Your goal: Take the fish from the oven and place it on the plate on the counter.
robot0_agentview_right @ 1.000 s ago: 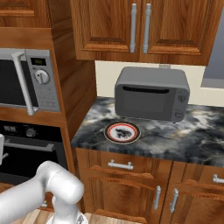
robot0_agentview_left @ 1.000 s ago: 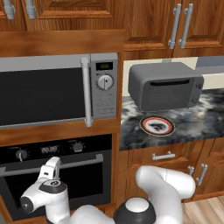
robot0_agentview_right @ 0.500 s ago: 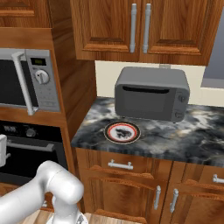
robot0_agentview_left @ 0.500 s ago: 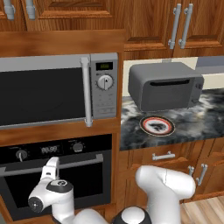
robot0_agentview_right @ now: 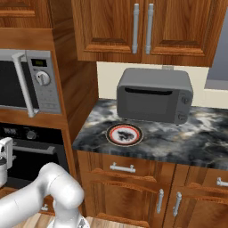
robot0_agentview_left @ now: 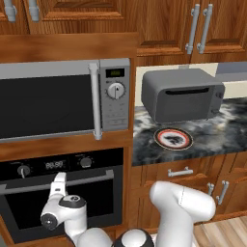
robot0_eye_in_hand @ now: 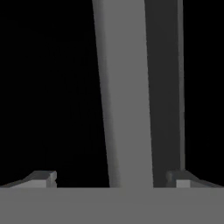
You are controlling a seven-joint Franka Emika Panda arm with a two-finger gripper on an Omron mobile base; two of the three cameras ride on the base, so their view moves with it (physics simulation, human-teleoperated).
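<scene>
Gripper (robot0_eye_in_hand: 111, 177) spread wide, holding nothing, long silver bar handle (robot0_eye_in_hand: 124, 94) of black built-in glass-door oven (robot0_agentview_left: 62, 198) running between fingertips (robot0_eye_in_hand: 43, 177). Oven door shut right ahead of gripper; fish hidden, cannot tell where. Small round red-orange-ringed plate (robot0_agentview_left: 173, 138) lies up and off to right on dark marbled stone counter (robot0_agentview_left: 226, 130), before grey boxy toaster oven (robot0_agentview_left: 182, 94).
</scene>
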